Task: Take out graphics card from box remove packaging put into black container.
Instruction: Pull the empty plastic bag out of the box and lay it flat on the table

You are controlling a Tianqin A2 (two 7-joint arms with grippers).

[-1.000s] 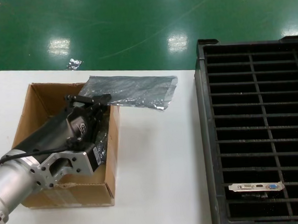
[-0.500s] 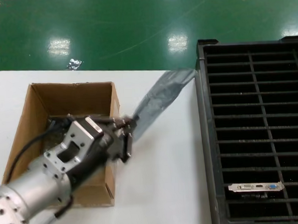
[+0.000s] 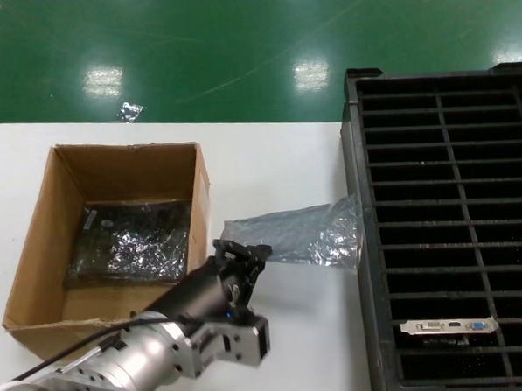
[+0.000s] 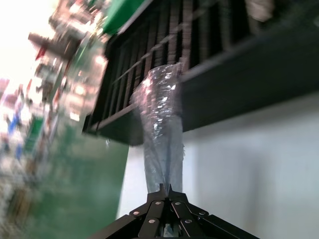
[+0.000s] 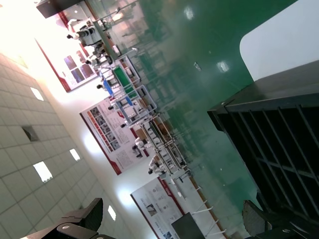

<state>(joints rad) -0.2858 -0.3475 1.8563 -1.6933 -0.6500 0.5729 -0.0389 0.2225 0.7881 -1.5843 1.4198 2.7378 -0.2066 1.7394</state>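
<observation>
My left gripper (image 3: pixel 243 249) is shut on one end of the packaging (image 3: pixel 302 235), a crinkly grey-silver bag. The bag stretches across the white table from the gripper to the black container (image 3: pixel 363 269), and its far end touches that tray's side wall. In the left wrist view the closed fingertips (image 4: pixel 167 188) pinch the packaging (image 4: pixel 161 114) in front of the black container (image 4: pixel 224 64). The graphics card (image 3: pixel 448 327) stands in a near slot of the tray, showing its silver bracket and blue port. The box (image 3: pixel 199 186) stands open at the left. My right gripper (image 5: pixel 169 224) is open, held high beside the black container (image 5: pixel 279 129).
Bag-wrapped dark cards (image 3: pixel 132 242) lie on the floor of the box. Bare white table (image 3: pixel 277 168) runs between box and tray. A small foil scrap (image 3: pixel 130 110) lies on the green floor beyond the table's far edge.
My left gripper came up out of the box and swung right and toward the near edge, dragging the packaging from behind the box to the table between box and tray.
</observation>
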